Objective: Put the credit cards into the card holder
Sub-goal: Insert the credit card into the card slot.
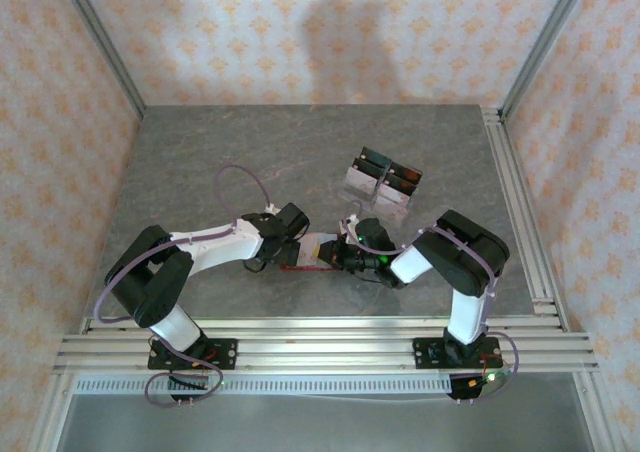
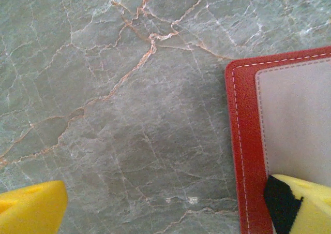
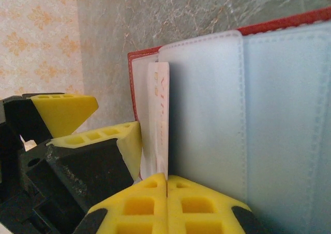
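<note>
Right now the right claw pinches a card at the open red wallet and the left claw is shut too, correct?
No: the left claw is open, its fingers wide apart, one over the red wallet, as the left wrist view shows. The right claw does pinch a card at the wallet.

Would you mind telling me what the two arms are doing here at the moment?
The right gripper is shut on a pinkish card, holding it edge-on at a pale pocket of the open red wallet. The left gripper is open, one finger resting on the wallet, apparently steadying it. A clear stand sits further back on the table.
</note>
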Action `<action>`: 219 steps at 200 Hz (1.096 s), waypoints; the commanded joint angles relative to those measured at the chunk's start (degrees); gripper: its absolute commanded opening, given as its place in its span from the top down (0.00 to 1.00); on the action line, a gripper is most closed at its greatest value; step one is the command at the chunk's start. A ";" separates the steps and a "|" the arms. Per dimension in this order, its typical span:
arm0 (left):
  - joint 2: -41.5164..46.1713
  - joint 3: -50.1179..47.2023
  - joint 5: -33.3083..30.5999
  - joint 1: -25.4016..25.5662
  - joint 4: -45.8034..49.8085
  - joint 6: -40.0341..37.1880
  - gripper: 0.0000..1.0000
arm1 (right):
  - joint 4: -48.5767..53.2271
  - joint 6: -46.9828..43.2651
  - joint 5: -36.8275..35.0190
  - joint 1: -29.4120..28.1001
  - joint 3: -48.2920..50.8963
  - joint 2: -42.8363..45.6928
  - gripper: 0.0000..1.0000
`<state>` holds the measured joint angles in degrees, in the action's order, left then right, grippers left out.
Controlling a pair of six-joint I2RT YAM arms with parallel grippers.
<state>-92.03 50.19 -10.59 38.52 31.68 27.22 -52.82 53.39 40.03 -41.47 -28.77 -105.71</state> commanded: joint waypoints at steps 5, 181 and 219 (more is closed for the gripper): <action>1.90 1.88 -2.77 -0.10 3.92 2.27 0.00 | 2.96 0.10 -0.40 -0.36 -0.97 1.54 0.80; 5.30 0.04 -0.99 -8.90 5.48 2.49 0.00 | 68.34 -22.81 -12.54 -0.36 -27.56 9.69 0.98; 3.93 -1.24 0.28 -8.83 3.79 2.57 0.00 | 68.61 -22.85 -12.60 -0.84 -29.61 5.93 0.99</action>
<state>-86.65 49.84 -10.74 29.95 37.15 29.95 13.08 31.83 29.28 -41.60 -55.75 -97.62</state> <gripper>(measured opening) 0.997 0.041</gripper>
